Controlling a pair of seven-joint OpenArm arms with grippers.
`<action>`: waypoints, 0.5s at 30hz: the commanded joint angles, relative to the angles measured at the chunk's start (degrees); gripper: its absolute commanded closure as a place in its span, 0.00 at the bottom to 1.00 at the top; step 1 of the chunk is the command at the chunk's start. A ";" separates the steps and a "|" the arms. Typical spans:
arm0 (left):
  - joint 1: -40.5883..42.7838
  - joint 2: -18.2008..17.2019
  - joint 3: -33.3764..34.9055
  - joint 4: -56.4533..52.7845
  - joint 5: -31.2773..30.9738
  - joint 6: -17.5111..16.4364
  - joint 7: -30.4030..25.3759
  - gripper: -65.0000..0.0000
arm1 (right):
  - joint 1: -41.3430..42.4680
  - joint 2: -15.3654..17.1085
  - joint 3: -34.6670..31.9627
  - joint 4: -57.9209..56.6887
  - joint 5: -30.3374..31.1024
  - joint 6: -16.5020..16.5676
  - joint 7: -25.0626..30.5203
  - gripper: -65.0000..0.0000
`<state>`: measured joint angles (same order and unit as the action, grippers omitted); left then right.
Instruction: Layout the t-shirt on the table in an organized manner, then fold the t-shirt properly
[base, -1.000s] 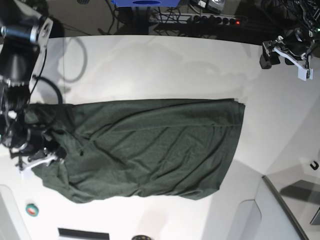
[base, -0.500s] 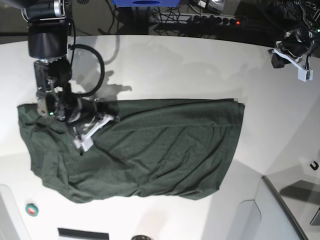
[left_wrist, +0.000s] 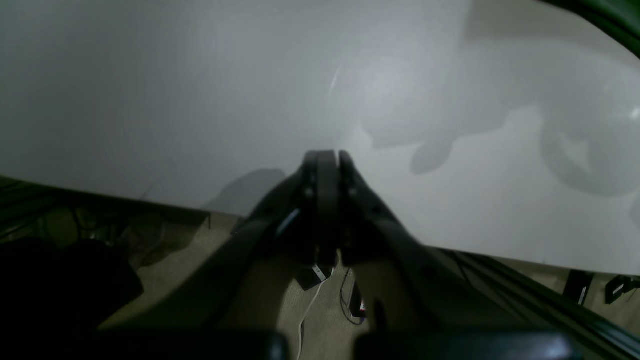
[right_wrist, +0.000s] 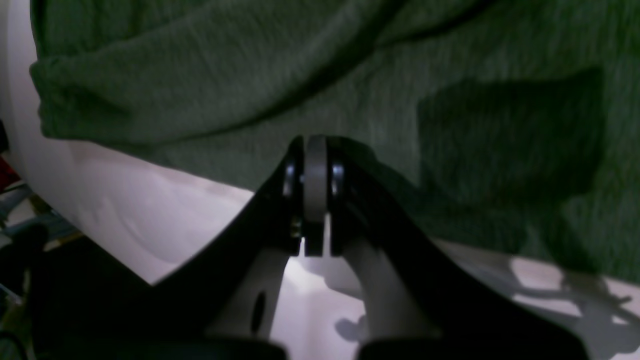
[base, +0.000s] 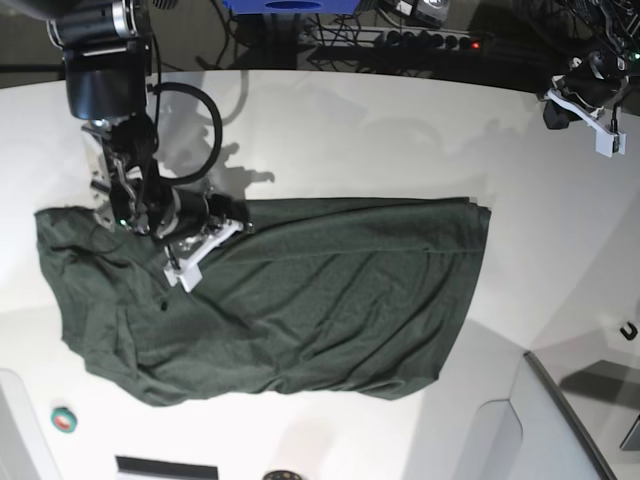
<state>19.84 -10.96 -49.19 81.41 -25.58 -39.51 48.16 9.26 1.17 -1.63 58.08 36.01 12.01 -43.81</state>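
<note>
Across the middle of the table (base: 330, 130) lies the t-shirt (base: 300, 310) — dark green, wrinkled, spread flat, with its straight edge toward the base view's right and its rumpled sleeve end toward the left. The right gripper (base: 195, 255) hangs just above the shirt's upper left part, near the top edge of the cloth; its wrist view shows the two fingers pressed together with nothing between them, green fabric filling the picture behind the tips. The left gripper (base: 590, 110) is well apart from the shirt, over the table's far corner at the base view's upper right. Its jaws are also closed on nothing — its wrist view shows only bare white tabletop beyond the tips, with a sliver of green in the upper right corner.
</note>
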 joint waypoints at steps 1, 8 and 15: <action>0.08 -1.04 -0.35 1.10 -0.75 -0.49 -0.91 1.00 | 2.13 -0.33 -0.09 0.33 1.13 0.52 0.25 1.00; 0.16 -1.13 -0.44 0.92 -0.75 -0.49 -0.91 1.00 | 3.18 -0.77 -0.09 -0.72 1.13 0.52 0.25 1.00; 0.87 -1.21 -0.44 1.10 -0.75 -0.49 -0.91 1.00 | 4.41 -1.48 -0.09 -4.94 1.13 0.69 0.52 1.00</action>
<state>20.60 -11.09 -49.19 81.47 -25.58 -39.51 48.18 12.62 -0.27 -1.67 52.42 36.86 12.01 -43.46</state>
